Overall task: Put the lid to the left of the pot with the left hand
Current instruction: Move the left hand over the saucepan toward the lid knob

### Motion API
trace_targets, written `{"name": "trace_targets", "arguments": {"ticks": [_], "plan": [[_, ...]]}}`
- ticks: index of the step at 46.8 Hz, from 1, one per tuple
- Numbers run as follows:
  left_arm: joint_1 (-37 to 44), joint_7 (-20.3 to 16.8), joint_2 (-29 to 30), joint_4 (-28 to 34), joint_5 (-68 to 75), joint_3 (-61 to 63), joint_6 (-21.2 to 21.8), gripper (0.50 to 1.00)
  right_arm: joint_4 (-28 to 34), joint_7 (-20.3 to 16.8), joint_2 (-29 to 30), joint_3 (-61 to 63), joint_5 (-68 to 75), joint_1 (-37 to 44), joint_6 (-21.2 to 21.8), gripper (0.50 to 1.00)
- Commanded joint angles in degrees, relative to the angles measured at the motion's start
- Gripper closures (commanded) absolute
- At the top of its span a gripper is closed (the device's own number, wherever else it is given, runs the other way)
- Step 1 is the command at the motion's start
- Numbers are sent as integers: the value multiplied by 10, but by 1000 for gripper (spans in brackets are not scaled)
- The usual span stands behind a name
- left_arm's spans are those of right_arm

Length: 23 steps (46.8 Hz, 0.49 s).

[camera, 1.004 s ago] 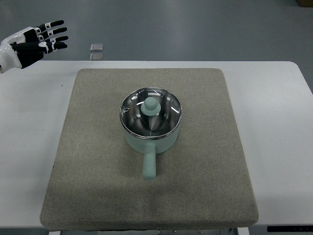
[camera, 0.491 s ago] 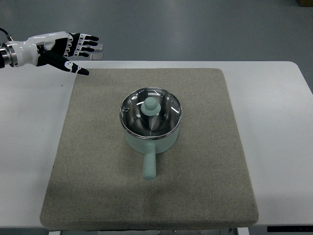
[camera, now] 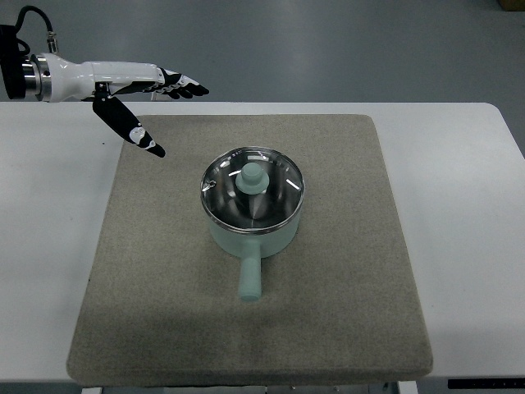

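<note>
Pale mint enamel coats the small round pot [camera: 253,234], which sits near the middle of a coarse, grey-beige felt-like mat [camera: 344,312] with rounded corners, laid on a smooth white table [camera: 467,246]. A short cylindrical handle [camera: 250,277] of the same mint colour points toward the near edge. The glass lid [camera: 253,190], rimmed in bright metal and topped with a mint knob, rests on the pot and closes it.

At upper left, the robot's left hand [camera: 135,90] reaches in over the far left corner of the mat, its glossy white forearm shell leading to black-and-white jointed fingers [camera: 182,83]. The fingers are stretched out flat and the thumb angles down and away; the hand grips nothing and is well apart from the lid. Two small square tiles [camera: 162,80] are partly hidden behind the fingers on the grey floor beyond the table.
</note>
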Motion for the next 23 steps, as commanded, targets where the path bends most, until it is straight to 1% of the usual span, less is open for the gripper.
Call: {"name": "trace_targets", "arguments": {"ticks": [1, 8, 13, 23], "plan": [[-30, 0, -7, -9, 2, 11, 0, 508, 0, 0, 0, 0, 0, 0, 0, 576], [-56, -1, -18, -40, 10, 30, 0, 508, 0, 0, 0, 0, 0, 0, 0, 576], [-64, -1, -30, -57, 51, 37, 0, 508, 0, 0, 0, 0, 0, 0, 0, 576], [-126, 0, -59, -59, 88, 97, 0, 508, 0, 0, 0, 0, 0, 0, 0, 576]]}}
